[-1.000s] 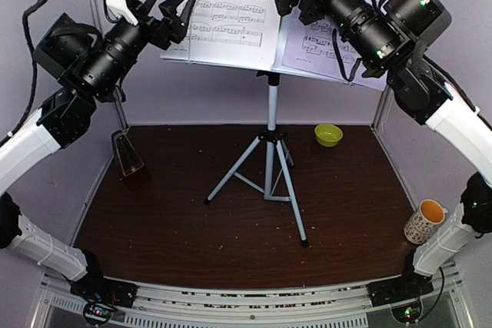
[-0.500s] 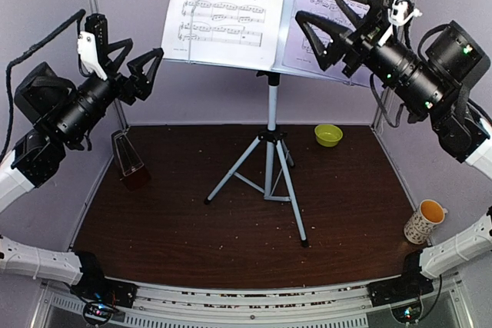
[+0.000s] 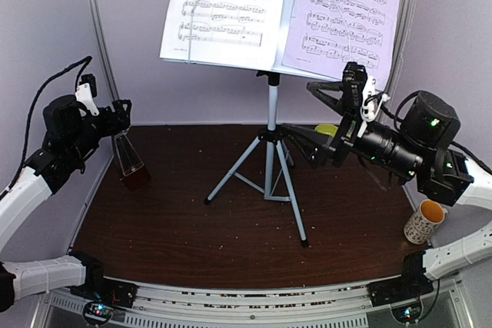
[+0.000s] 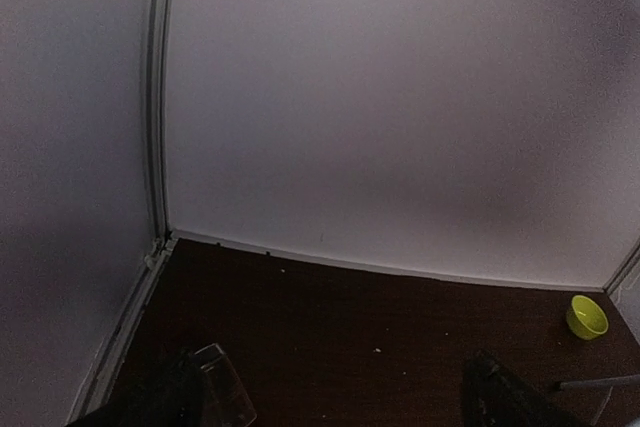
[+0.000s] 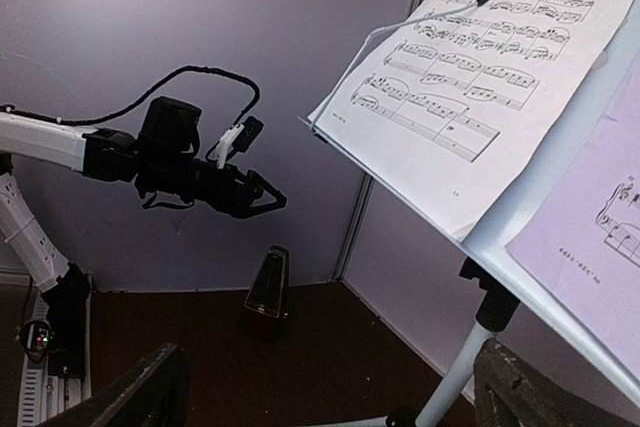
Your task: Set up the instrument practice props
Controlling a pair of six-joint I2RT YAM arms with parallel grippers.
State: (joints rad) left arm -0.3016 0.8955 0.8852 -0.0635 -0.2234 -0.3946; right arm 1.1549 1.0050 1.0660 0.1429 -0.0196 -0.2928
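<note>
The white music stand [image 3: 270,74] stands on its silver-black tripod [image 3: 269,163] at mid-table. It holds a white sheet [image 3: 227,9] on the left and a lavender sheet [image 3: 346,13] on the right. The dark-red metronome [image 3: 128,163] with its clear cover stands at the far left, and also shows in the left wrist view [image 4: 225,394] and the right wrist view [image 5: 268,292]. My left gripper [image 3: 119,113] is open and empty, just above the metronome. My right gripper [image 3: 311,117] is open and empty, right of the stand's pole and below the lavender sheet.
A small green bowl [image 3: 327,130] sits at the back right, partly behind my right gripper. A patterned yellow-lined cup [image 3: 424,220] stands at the right edge. Grey walls close in the back and sides.
Both arms have come down and away from the sheets on the stand. The left gripper dropped toward the metronome; the right dropped to beside the stand's pole. The sheets stay in place.
</note>
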